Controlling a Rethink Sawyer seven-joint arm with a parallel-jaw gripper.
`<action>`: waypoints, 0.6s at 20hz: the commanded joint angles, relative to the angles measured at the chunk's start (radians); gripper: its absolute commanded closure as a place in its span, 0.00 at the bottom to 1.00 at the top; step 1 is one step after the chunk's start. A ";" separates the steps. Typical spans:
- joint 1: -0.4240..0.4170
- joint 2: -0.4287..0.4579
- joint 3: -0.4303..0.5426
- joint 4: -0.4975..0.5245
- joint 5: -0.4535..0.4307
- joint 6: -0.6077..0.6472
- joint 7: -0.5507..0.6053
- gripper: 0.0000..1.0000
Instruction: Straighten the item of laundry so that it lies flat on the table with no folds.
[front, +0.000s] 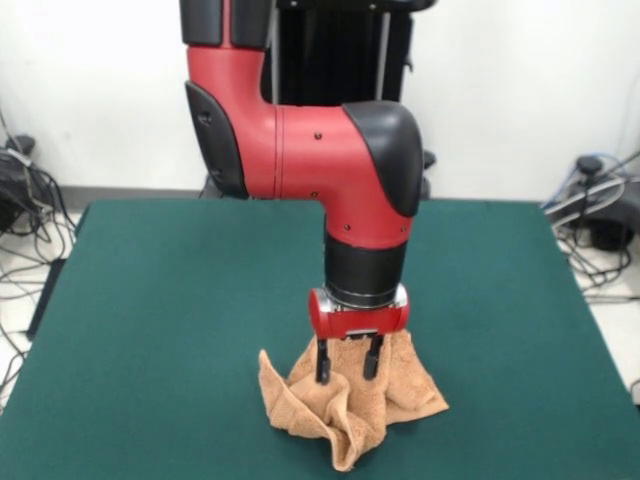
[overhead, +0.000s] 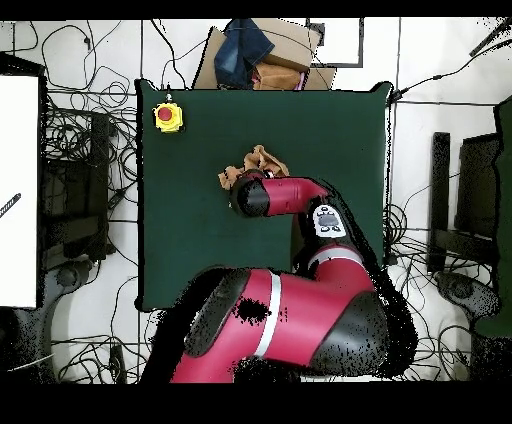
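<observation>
The orange-tan towel (front: 350, 405) lies crumpled in a heap on the dark green table (front: 160, 300), near the front edge in the front view. It has several folds and a pointed corner hanging toward the front. My gripper (front: 347, 375) hangs straight down over the heap, its two black fingers apart with their tips at the top of the cloth. It holds nothing that I can see. In the overhead view the arm hides most of the towel (overhead: 262, 160), which peeks out beyond the wrist on the table (overhead: 200, 220); the gripper itself is hidden there.
A yellow box with a red button (overhead: 168, 116) sits at a table corner in the overhead view. Cardboard and a dark cloth (overhead: 255, 50) lie beyond the table's far edge. Cables run over the floor around the table.
</observation>
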 joint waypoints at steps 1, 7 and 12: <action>0.003 0.056 -0.013 -0.039 -0.005 0.026 0.105 0.00; 0.001 0.070 -0.014 -0.049 -0.002 0.016 0.112 0.00; 0.005 0.074 -0.022 -0.052 0.005 0.017 0.125 0.00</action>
